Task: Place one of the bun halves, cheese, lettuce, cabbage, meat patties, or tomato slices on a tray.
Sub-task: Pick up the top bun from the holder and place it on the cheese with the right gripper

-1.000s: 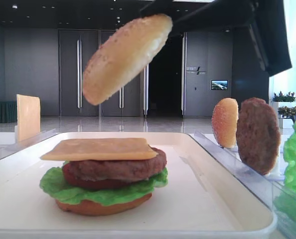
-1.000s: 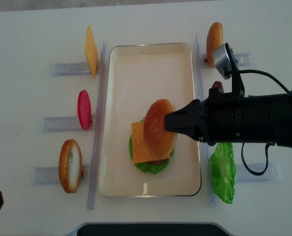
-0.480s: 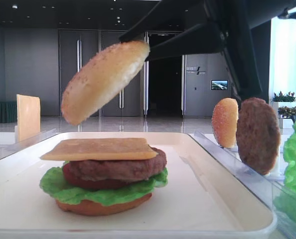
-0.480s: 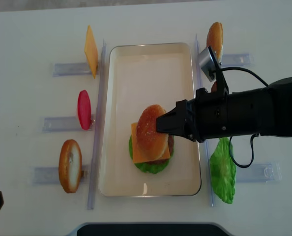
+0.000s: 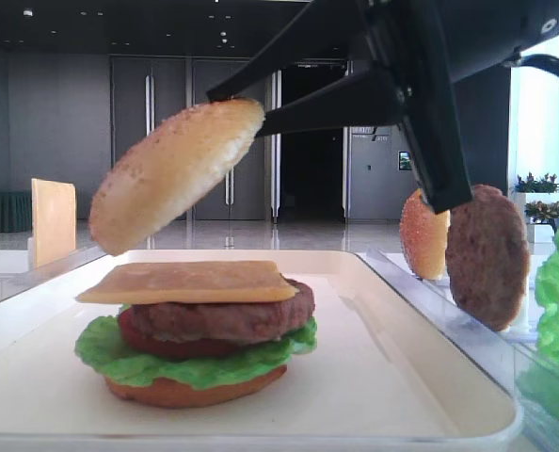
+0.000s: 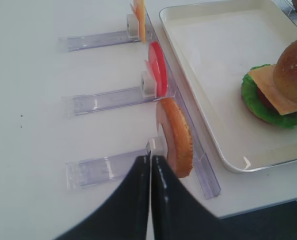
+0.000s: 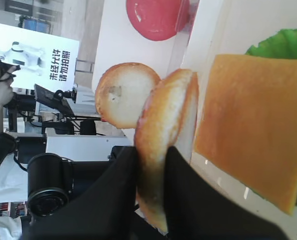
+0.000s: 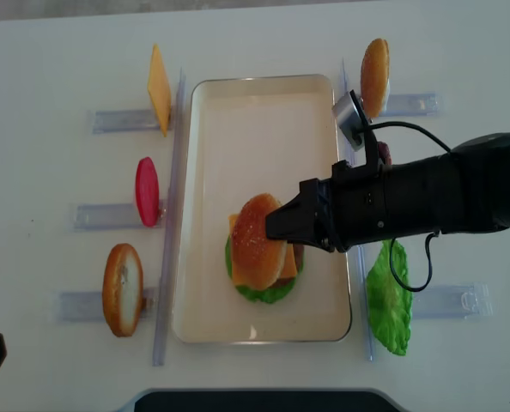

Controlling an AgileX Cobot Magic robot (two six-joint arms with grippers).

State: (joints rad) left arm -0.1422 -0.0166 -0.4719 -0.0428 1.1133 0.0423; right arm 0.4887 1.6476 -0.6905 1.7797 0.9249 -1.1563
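Note:
My right gripper (image 8: 274,227) is shut on the rim of the sesame bun top (image 8: 257,240), which is one of the bun halves. It hangs tilted just above a stack on the cream tray (image 8: 264,79). From the top down, the stack is cheese (image 5: 190,281), a meat patty (image 5: 223,320), a tomato slice (image 5: 152,344), lettuce (image 5: 195,367) and a bun bottom (image 5: 195,391). In the right wrist view both fingers pinch the bun top (image 7: 166,130) beside the cheese (image 7: 253,130). My left gripper (image 6: 151,160) is shut and empty, over the table near a standing bun half (image 6: 178,145).
Clear stands flank the tray. On the left they hold a cheese slice (image 8: 159,86), a red tomato slice (image 8: 147,190) and a bun half (image 8: 122,289). On the right are another bun half (image 8: 375,77), a patty (image 5: 487,254) and a lettuce leaf (image 8: 390,300).
My right gripper has carried the bun top leftward and lower, until it hangs over the stack's cheese. The left gripper has not moved.

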